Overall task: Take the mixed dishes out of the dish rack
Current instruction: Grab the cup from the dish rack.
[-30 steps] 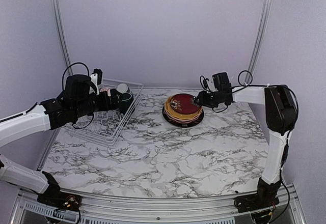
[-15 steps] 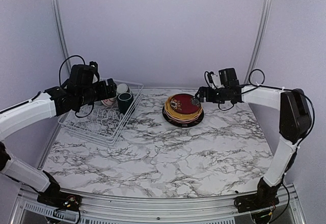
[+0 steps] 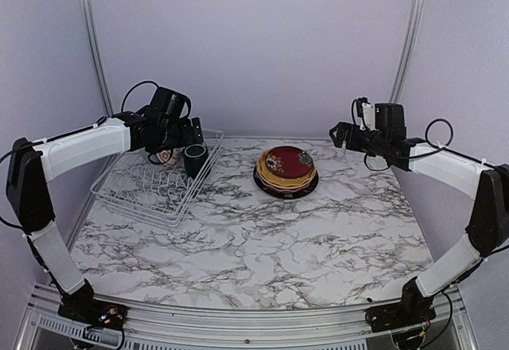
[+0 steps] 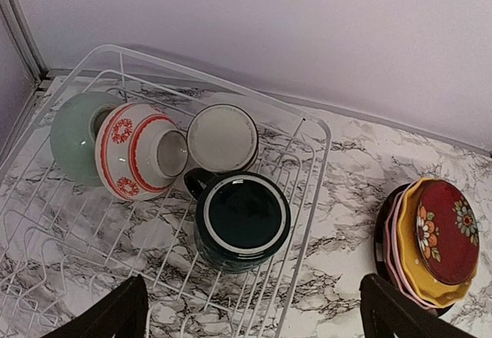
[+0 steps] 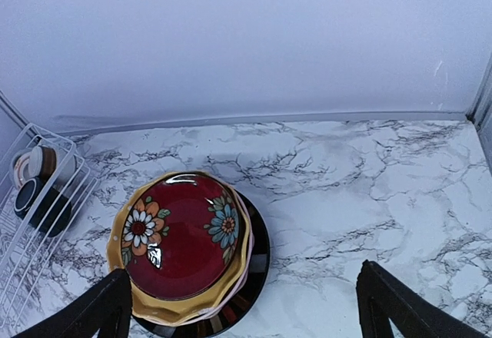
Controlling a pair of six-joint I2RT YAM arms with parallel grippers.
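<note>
- The wall (image 3: 254, 48) is plain pale lilac, under soft and even light.
- Thin metal posts (image 3: 93, 40) rise at both far corners.
- The table (image 3: 262, 274) has a white marble surface with grey veins.
- A metal rail (image 3: 238, 324) follows its near edge.

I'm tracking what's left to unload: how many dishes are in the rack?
4. Along the far end of the rack: a green bowl, a red-patterned cup beside it, a pale cup. A dark mug stands upside down in front. Others could hide behind them.
</note>
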